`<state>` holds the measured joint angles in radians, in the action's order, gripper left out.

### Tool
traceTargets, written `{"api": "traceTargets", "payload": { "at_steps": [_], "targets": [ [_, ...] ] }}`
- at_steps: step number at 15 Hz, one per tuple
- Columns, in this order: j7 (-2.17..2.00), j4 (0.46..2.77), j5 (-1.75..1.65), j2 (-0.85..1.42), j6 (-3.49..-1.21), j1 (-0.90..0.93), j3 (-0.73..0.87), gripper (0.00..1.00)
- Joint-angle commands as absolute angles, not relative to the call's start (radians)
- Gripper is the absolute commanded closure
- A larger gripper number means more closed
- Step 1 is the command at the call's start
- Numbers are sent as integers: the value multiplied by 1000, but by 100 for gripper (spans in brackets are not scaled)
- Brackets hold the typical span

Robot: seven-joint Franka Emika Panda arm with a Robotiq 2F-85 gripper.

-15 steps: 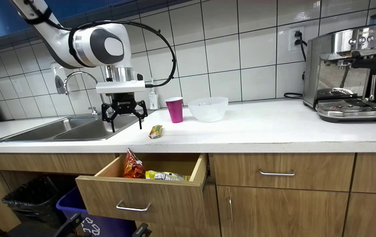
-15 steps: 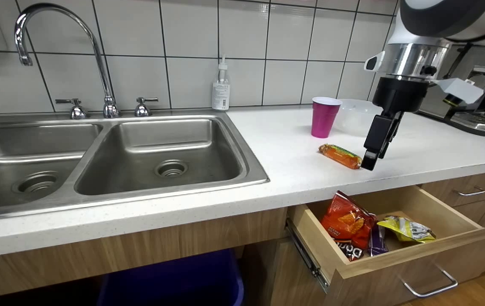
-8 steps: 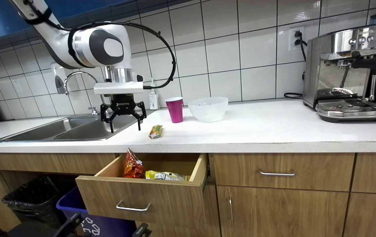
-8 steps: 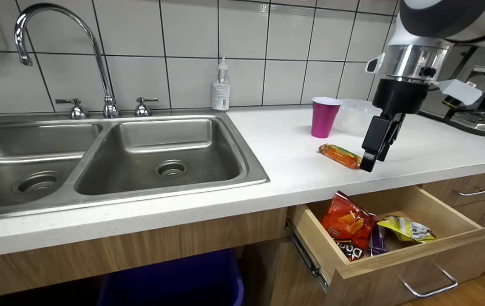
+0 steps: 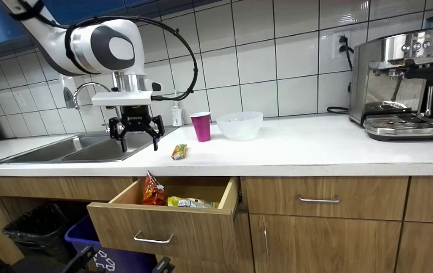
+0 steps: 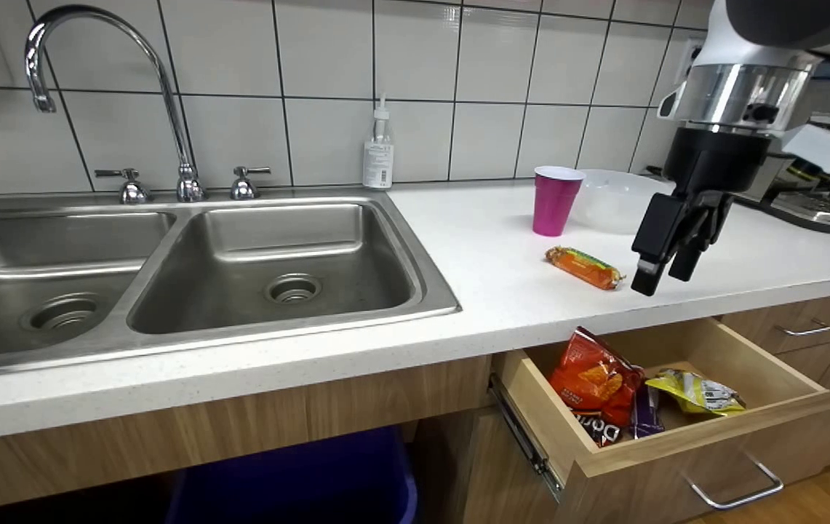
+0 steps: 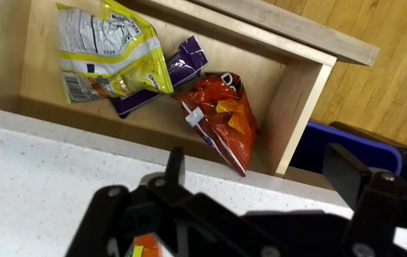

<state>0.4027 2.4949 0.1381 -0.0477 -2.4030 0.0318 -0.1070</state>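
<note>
My gripper (image 5: 139, 146) is open and empty, pointing down above the counter near the sink's right end. It also shows in an exterior view (image 6: 664, 278) and in the wrist view (image 7: 260, 166). An orange snack packet (image 5: 179, 151) lies on the counter near the gripper, apart from it; its end shows in the wrist view (image 7: 146, 246). Below the counter an open wooden drawer (image 7: 298, 107) holds a red chip bag (image 7: 224, 121), a yellow bag (image 7: 110, 53) and a purple packet (image 7: 185, 66). The red bag leans up against the counter edge, between the fingertips in the wrist view.
A pink cup (image 5: 202, 127) and a translucent bowl (image 5: 240, 127) stand toward the wall. A steel double sink (image 6: 436, 295) with a tall faucet lies beside them. A coffee machine (image 5: 394, 87) stands farther along. A blue bin (image 5: 125, 258) is under the counter.
The arm and gripper have shifted, mostly in the last half second, and the gripper has turned slightly. It remains open. The packet, the drawer and the bags have not moved.
</note>
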Motion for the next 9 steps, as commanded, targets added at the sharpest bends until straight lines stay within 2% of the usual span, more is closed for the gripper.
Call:
{"api": "traceTargets", "payload": {
  "at_steps": [1,9],
  "targets": [
    [319,2557,104,-134,-2363,47,-88,0],
    [267,2606,71,-191,-2359,32,-47,0]
  ]
}}
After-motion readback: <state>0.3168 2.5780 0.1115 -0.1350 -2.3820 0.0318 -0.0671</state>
